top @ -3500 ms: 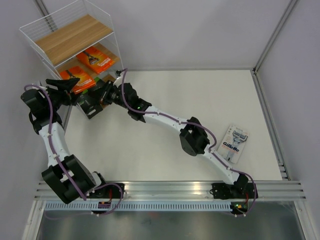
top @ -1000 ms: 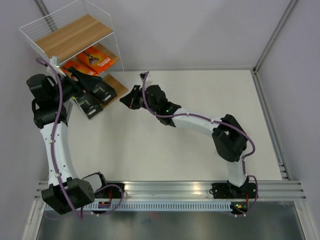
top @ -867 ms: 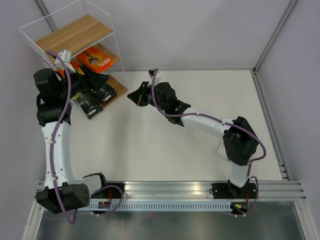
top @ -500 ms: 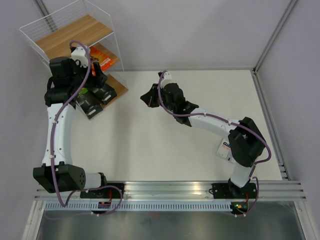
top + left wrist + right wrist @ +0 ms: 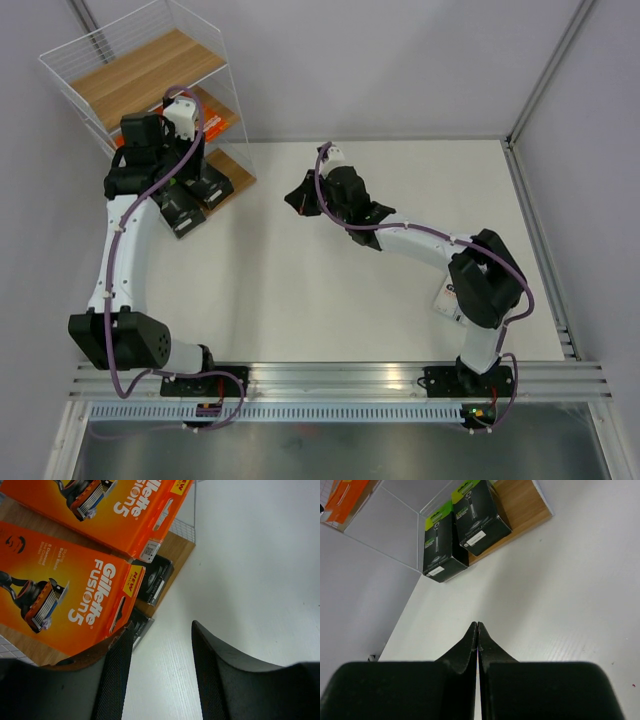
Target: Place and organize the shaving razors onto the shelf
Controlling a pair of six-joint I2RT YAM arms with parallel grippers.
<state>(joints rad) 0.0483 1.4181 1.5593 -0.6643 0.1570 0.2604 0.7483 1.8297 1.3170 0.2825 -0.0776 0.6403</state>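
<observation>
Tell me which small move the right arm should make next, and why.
Probably swing the right arm toward the flat white-and-blue Gillette razor pack and open its shut, empty jaws. It alone lies on the table, partly under the arm; the two orange cardboard packs and two black lime-ended packs sit on the white wire shelf with wooden boards.

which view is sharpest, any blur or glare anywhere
Left wrist: print on the flat orange cardboard razor packs reads sharply, its own black fingers soft-edged. Right wrist: black razor packs with lime-green ends clear, fine print unreadable. Top external: even light, faint shadows, no obvious glare.
</observation>
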